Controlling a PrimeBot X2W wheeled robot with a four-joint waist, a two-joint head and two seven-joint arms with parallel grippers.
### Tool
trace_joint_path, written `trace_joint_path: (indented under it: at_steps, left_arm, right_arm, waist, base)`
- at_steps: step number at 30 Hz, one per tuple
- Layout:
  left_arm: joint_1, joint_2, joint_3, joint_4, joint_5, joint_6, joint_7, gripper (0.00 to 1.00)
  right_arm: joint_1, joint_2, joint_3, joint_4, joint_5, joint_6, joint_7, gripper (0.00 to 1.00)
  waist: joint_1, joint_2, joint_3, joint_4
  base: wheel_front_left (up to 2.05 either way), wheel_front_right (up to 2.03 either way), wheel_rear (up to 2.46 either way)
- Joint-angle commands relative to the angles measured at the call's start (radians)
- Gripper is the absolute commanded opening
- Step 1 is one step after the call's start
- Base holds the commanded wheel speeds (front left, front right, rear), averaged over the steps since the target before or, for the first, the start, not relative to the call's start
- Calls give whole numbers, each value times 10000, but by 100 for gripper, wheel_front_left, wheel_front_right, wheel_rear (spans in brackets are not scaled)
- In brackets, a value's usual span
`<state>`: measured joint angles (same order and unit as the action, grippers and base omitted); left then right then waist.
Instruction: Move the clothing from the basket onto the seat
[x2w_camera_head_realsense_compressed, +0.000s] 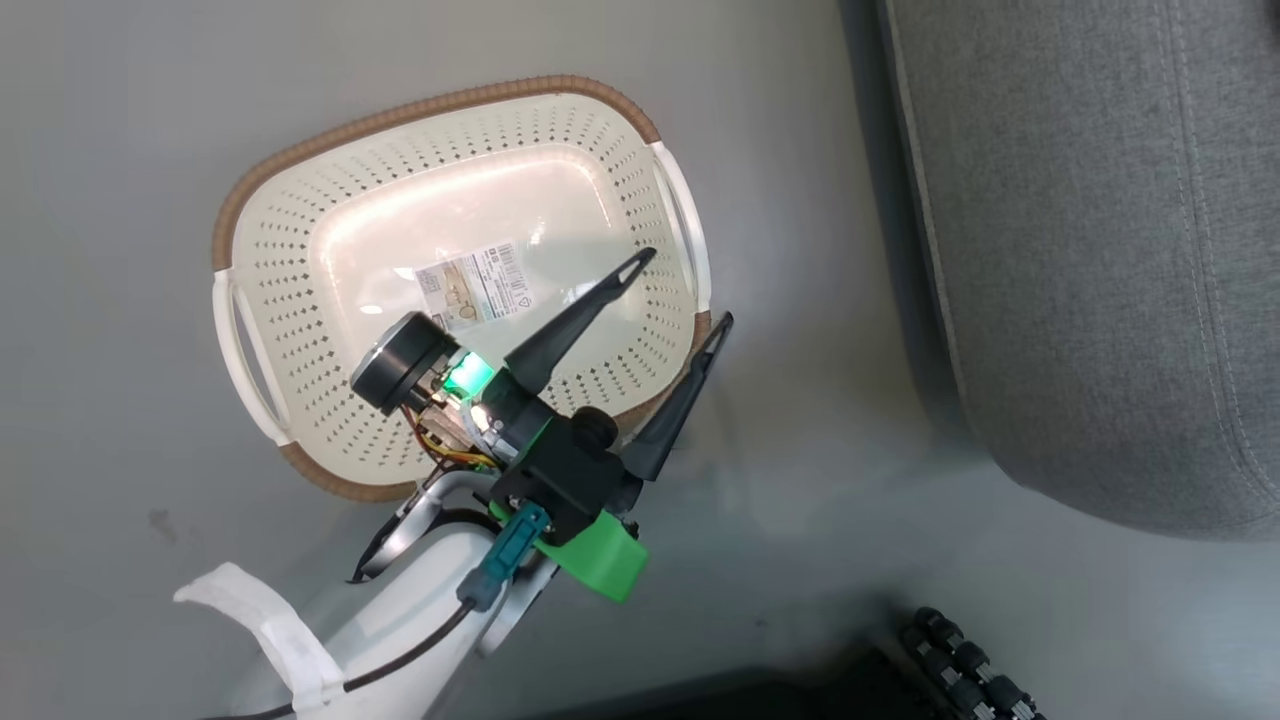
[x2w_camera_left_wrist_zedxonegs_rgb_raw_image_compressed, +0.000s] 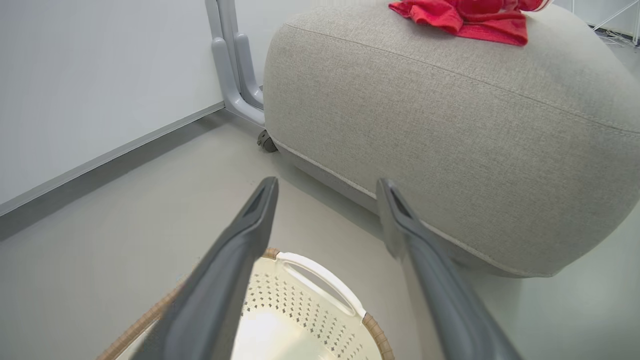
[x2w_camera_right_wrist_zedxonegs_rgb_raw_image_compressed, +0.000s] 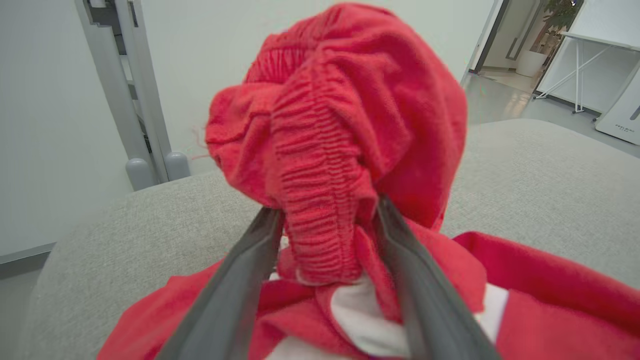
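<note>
Right now the clothing (x2w_camera_right_wrist_zedxonegs_rgb_raw_image_compressed: 345, 150) is on the seat (x2w_camera_right_wrist_zedxonegs_rgb_raw_image_compressed: 125, 235). My right gripper (x2w_camera_right_wrist_zedxonegs_rgb_raw_image_compressed: 327, 215) is opening to let go of a bunched, ribbed elastic band of it between its two fingers. The wad rises past the fingertips and hides the middle of the seat behind it. Under the wad more red cloth with a white panel lies spread on the seat's top. Its near part is cut off by the bottom of the right wrist view, and I cannot tell where one garment ends and the other begins. In the left wrist view the red heap sits on top of the seat, cut off at the upper edge.

To either side of the cloth the seat's top is bare grey fabric out to its rounded edges. Beside the seat the basket (x2w_camera_head_realsense_compressed: 300, 250) stands on the floor (x2w_camera_head_realsense_compressed: 800, 200), apart from it, with a strip of bare floor between them. A barcode label (x2w_camera_head_realsense_compressed: 475, 285) lies on its pale bottom. My left gripper (x2w_camera_head_realsense_compressed: 684, 288) hangs over the basket's rim on the side towards the seat, its fingers spread wide.

A grey post (x2w_camera_left_wrist_zedxonegs_rgb_raw_image_compressed: 232, 60) on a small caster (x2w_camera_left_wrist_zedxonegs_rgb_raw_image_compressed: 266, 142) stands just beside the seat's corner, against a white wall panel (x2w_camera_left_wrist_zedxonegs_rgb_raw_image_compressed: 75, 75). Near the seat's other corner a dark ridged part (x2w_camera_head_realsense_compressed: 965, 665) is cut off by the head view's bottom edge; I cannot tell what it is.
</note>
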<state>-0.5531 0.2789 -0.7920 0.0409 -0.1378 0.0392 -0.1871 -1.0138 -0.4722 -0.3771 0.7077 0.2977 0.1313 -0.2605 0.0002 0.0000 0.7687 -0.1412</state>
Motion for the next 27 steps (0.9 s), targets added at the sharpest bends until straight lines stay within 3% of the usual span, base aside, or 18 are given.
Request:
trace_joint_path:
  at_steps: [1,9,16,27]
  left_arm:
    - [0,-5,60,65,-68,103,-102,100]
    - [874,-304,865,548,-885,843,-653,100]
    - [2053,-993,2558,460,-1833,1215,-785,100]
    - [4666,-1912,5478,-5,-1442,646,-772,100]
  right_arm:
    - [340,103,24,-327,-154,-11,-58,100]
    - [2587,1360,1188,-1988,-737,-11,-57,100]
    - [4744,2317,2189,-3097,-573,-11,-59,100]
    - [7965,3661,3576,-4726,356,-11,-60,100]
  waist:
    - [-2,0,-345,-59]
    - [-2,0,-2113,-267]
    - [-2,0,-3823,249]
    - [-2,0,-6372,1118]
  base:
    - [0,0,0]
    - [0,0,0]
    - [0,0,0]
    - [0,0,0]
